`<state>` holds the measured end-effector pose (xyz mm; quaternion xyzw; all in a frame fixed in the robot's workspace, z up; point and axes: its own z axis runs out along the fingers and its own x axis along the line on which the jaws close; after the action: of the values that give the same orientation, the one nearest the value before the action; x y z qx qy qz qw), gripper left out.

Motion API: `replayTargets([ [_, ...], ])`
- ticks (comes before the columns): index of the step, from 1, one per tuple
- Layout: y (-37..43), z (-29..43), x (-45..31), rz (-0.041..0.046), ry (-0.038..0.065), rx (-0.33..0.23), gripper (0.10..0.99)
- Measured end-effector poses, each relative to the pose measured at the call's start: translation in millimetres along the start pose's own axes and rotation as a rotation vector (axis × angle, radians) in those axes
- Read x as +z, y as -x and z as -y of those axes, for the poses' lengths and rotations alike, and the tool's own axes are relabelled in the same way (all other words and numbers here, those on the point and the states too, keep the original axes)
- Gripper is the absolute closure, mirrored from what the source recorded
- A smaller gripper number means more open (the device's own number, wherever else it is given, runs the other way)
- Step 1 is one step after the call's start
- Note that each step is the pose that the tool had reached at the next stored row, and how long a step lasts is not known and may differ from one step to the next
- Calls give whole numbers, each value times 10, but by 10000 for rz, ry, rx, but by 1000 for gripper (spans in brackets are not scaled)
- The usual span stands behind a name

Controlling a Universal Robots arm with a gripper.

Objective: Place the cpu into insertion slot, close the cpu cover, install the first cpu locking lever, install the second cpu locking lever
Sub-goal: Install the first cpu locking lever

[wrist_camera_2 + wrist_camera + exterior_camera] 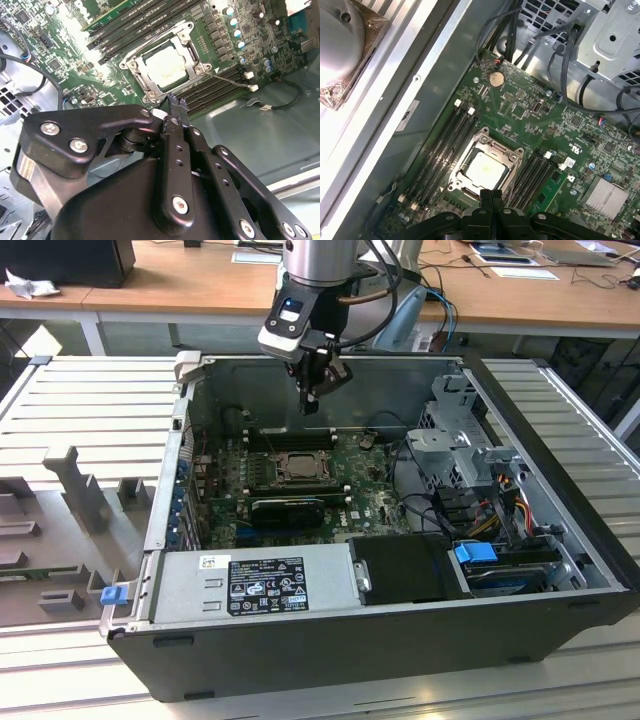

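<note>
The cpu (166,67) (482,169) lies flat in the insertion slot (298,466) on the green board, pale and square. The cpu cover (148,86) (496,148), a dull-silver frame, lies down around it, and the chip shows through its window. My gripper (310,402) hangs above the back edge of the socket, apart from it. In both wrist views its black fingertips (176,103) (491,193) are pressed together with nothing between them.
The open black computer case (560,490) surrounds the board. A grey power-supply box (255,585) fills the front, a metal drive cage (460,440) with cables stands at the exterior view's right, and a long black card (288,510) sits just in front of the socket. Memory slots (445,140) flank the socket.
</note>
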<state>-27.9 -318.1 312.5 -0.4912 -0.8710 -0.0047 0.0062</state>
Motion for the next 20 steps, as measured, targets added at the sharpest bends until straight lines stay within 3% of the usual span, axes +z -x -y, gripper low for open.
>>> replayTargets([
  [4,0,0,0,-1,-9,-535,980],
  [20,0,0,0,-4,-26,-1686,980],
])
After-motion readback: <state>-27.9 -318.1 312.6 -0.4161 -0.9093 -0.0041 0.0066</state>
